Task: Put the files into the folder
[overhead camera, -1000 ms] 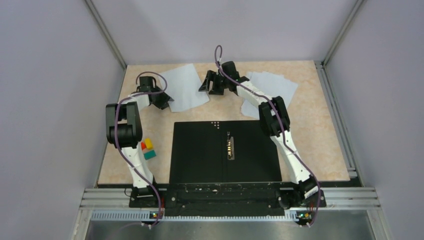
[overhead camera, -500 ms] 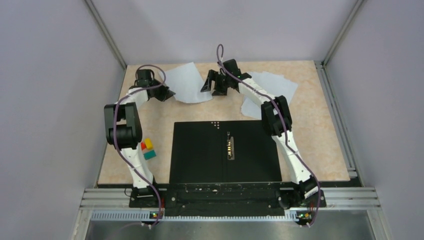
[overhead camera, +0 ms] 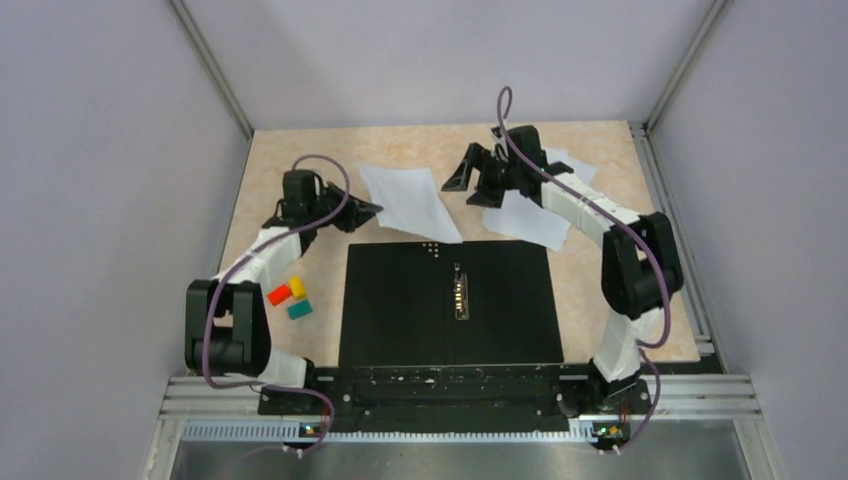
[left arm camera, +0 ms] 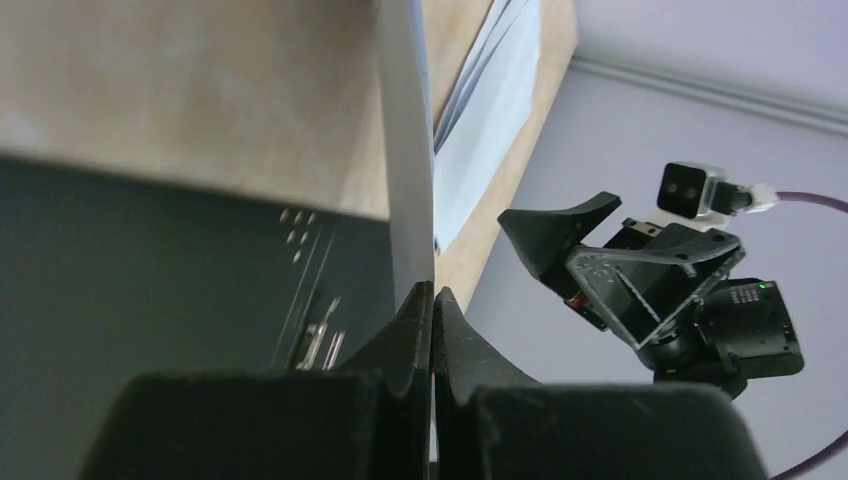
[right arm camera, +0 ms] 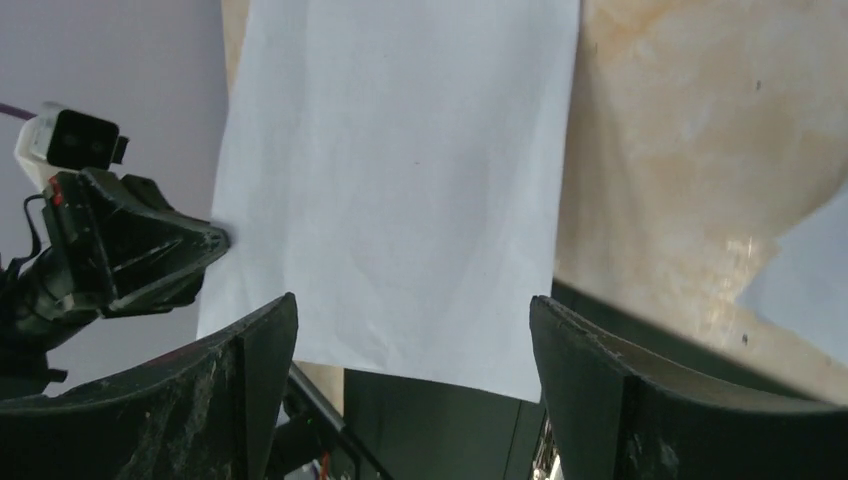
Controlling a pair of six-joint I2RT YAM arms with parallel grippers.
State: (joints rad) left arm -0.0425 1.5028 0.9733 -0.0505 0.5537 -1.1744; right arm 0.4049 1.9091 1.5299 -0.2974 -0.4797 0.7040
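The folder (overhead camera: 450, 305) lies open at the table's middle, black inner faces up, with its metal clip (overhead camera: 460, 297) on the spine. My left gripper (overhead camera: 372, 210) is shut on the left edge of one white sheet (overhead camera: 410, 203), whose near corner reaches over the folder's far edge. In the left wrist view the jaws (left arm camera: 433, 290) pinch the sheet (left arm camera: 405, 150) edge-on. My right gripper (overhead camera: 470, 180) is open and empty, just right of the held sheet. In the right wrist view that sheet (right arm camera: 400, 180) hangs ahead of the spread fingers (right arm camera: 250, 370). The other files (overhead camera: 530, 215) lie piled at the far right.
Small orange (overhead camera: 279, 295), yellow (overhead camera: 296, 288) and teal (overhead camera: 298, 310) blocks sit left of the folder. Grey walls close in the table on three sides. The right arm reaches over the pile of sheets.
My left gripper has shut on the sheet and lifted it up and to the right. My right gripper has swung right, still open.
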